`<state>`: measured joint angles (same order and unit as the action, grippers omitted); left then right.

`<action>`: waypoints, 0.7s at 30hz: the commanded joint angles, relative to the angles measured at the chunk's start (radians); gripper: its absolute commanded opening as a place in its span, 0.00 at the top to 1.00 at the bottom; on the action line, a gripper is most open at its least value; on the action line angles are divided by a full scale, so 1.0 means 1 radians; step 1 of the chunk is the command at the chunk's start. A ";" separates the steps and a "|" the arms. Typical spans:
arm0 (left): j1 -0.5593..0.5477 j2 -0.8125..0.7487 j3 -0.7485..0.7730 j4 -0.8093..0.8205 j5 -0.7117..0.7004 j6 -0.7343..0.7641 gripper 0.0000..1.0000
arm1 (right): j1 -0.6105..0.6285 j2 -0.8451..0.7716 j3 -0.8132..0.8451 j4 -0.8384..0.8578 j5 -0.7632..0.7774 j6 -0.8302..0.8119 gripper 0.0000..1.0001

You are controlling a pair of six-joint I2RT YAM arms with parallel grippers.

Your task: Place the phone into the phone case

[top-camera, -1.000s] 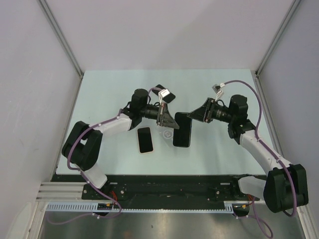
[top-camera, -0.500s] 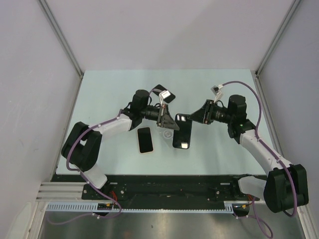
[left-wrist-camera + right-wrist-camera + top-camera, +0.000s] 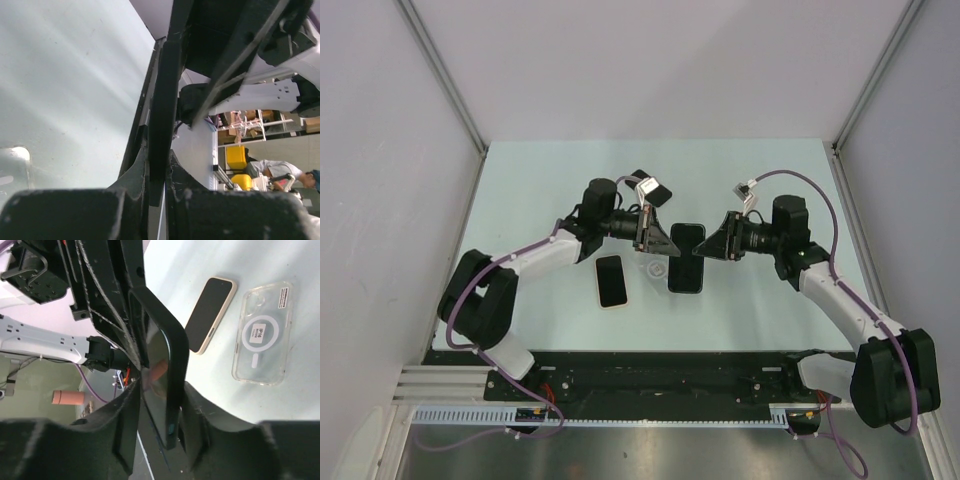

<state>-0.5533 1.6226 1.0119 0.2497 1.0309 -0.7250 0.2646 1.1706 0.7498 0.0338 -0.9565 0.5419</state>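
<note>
1. Reading "IP16", a small white label (image 3: 260,333) sits inside the printed ring on the clear case (image 3: 262,335); a second line below it is too small to read.
2. A white strip sticker (image 3: 285,294) near one end of that case carries fine print I cannot make out.
3. The clear case lies flat on the pale table (image 3: 770,190), and only the table surface shows through it.
4. A cream-edged phone (image 3: 210,315) lies screen up just beside the case, not touching it.
5. A black phone (image 3: 687,258) with a thick dark rim is held roughly flat above the table, between the two arms.
6. The left gripper (image 3: 663,250) is clamped on one edge of the black phone.
7. The right gripper (image 3: 712,248) has a finger on either side of the opposite edge; I cannot tell whether they press on it.
</note>
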 commanded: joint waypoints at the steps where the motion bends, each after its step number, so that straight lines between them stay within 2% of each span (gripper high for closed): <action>1: 0.009 -0.063 0.040 0.016 -0.028 -0.001 1.00 | 0.008 -0.028 -0.020 0.003 -0.042 -0.007 0.69; 2: 0.009 -0.064 0.036 0.016 -0.032 -0.004 1.00 | 0.008 -0.037 -0.023 0.006 -0.039 -0.007 0.77; 3: 0.009 -0.064 0.034 0.014 -0.038 -0.005 1.00 | 0.008 -0.038 -0.026 0.008 -0.036 -0.007 0.90; 5: 0.009 -0.066 0.030 0.013 -0.055 -0.008 1.00 | 0.010 -0.038 -0.024 0.008 -0.037 -0.005 0.98; 7: 0.010 -0.072 0.025 0.011 -0.071 -0.007 1.00 | 0.010 -0.035 -0.024 0.006 -0.036 -0.002 1.00; 8: 0.012 -0.075 0.019 0.011 -0.074 -0.008 1.00 | 0.012 -0.035 -0.024 0.012 -0.039 0.003 0.98; 9: 0.013 -0.078 0.016 0.017 -0.078 -0.014 1.00 | 0.021 -0.035 -0.024 0.017 -0.050 0.006 0.83; 12: 0.023 -0.093 0.004 0.046 -0.077 -0.047 1.00 | 0.035 -0.045 -0.024 -0.012 -0.062 -0.028 0.59; 14: 0.032 -0.104 -0.002 0.068 -0.077 -0.071 1.00 | 0.042 -0.049 -0.039 -0.029 -0.062 -0.045 0.50; 17: 0.039 -0.113 -0.009 0.104 -0.069 -0.105 1.00 | 0.047 -0.057 -0.073 -0.052 -0.071 -0.048 0.46; 19: 0.039 -0.113 -0.013 0.129 -0.060 -0.122 1.00 | 0.054 -0.058 -0.096 -0.005 -0.070 -0.042 0.46; 21: 0.039 -0.109 -0.021 0.152 -0.061 -0.139 1.00 | 0.056 -0.052 -0.119 0.011 -0.059 -0.033 0.55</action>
<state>-0.5198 1.5707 0.9936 0.2840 0.9684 -0.8124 0.3099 1.1328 0.6674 0.0105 -0.9947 0.5148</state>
